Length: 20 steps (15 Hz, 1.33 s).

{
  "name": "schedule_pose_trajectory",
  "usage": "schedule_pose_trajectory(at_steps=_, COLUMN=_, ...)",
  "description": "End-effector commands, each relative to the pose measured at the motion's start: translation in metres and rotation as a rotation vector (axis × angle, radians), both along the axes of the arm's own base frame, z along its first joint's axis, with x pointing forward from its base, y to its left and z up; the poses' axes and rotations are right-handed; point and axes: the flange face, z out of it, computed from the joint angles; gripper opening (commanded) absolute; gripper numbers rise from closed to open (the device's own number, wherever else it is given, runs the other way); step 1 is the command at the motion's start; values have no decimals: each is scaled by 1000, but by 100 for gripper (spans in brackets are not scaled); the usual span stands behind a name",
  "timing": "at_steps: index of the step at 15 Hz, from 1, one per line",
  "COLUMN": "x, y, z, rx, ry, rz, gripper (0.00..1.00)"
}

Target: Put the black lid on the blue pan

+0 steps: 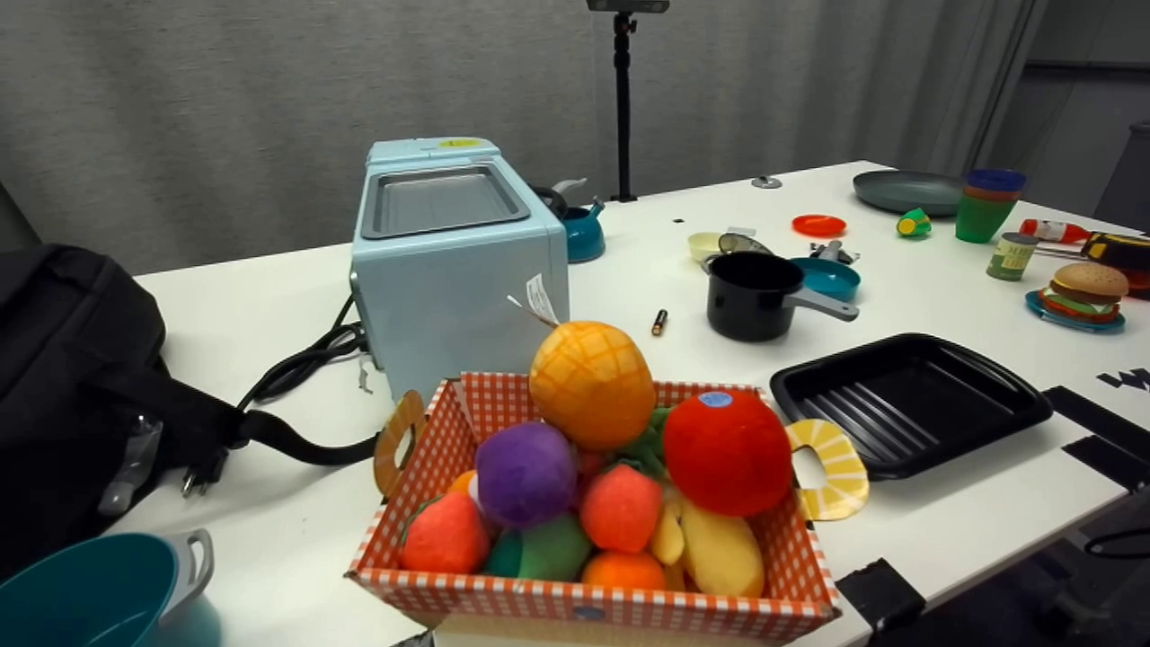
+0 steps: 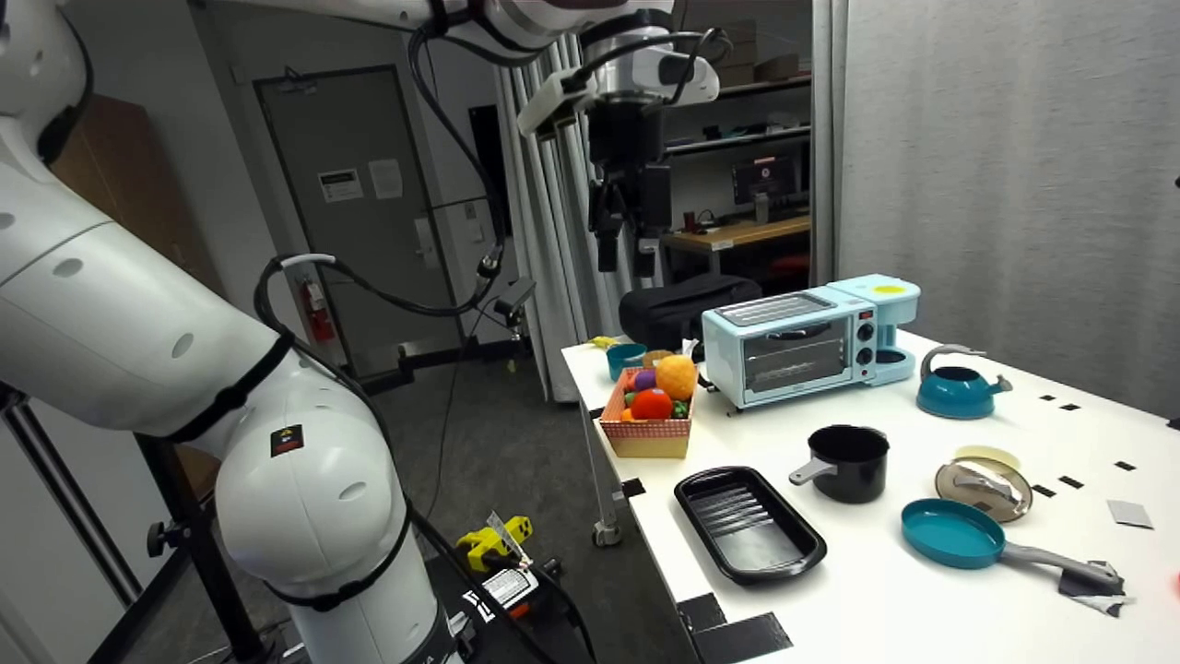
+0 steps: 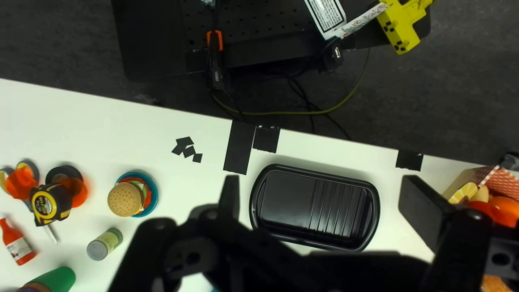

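The blue pan (image 1: 903, 191), a shallow teal frying pan with a grey handle, lies on the table in an exterior view, near the black pot. No plainly black lid can be made out. A round smoky glass lid (image 2: 982, 489) with a grey handle leans on a pale bowl, and it also shows in an exterior view (image 1: 742, 243). The small black pot (image 1: 750, 296) stands uncovered near it; it also shows in an exterior view (image 2: 853, 464). My gripper (image 2: 627, 265) is open and empty, high above the table. In the wrist view its fingers (image 3: 320, 180) frame the ridged tray from above.
The black ridged tray (image 3: 314, 207) lies near the table edge. A teal kettle (image 2: 954, 397), a pale blue toaster oven (image 2: 797, 346) and a fruit basket (image 1: 593, 584) stand around. Stacked cups (image 1: 984, 207), a can and a toy burger (image 1: 1083, 292) are further along.
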Motion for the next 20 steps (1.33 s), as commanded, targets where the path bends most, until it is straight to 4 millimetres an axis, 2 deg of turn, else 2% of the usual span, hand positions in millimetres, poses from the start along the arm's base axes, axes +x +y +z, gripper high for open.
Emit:
schedule_pose_trajectory(at_steps=1, x=0, y=0, z=-1, rx=0, ry=4, rz=0, gripper=100)
schedule_pose_trajectory(at_steps=7, x=1, y=0, z=-1, rx=0, ry=5, rz=0, gripper=100)
schedule_pose_trajectory(at_steps=9, x=13, y=-2, z=-7, rx=-6, ry=-4, rz=-42, gripper=100)
schedule_pose_trajectory(at_steps=11, x=31, y=-8, z=-12, rx=-4, ry=-23, rz=-107, gripper=100)
schedule_pose_trajectory(at_steps=14, x=66, y=-29, z=-25, rx=1, ry=-82, rz=-229, gripper=100)
schedule_pose_trajectory(at_steps=20, x=161, y=-83, z=-70, rx=-17, ry=-205, rz=-448, gripper=100)
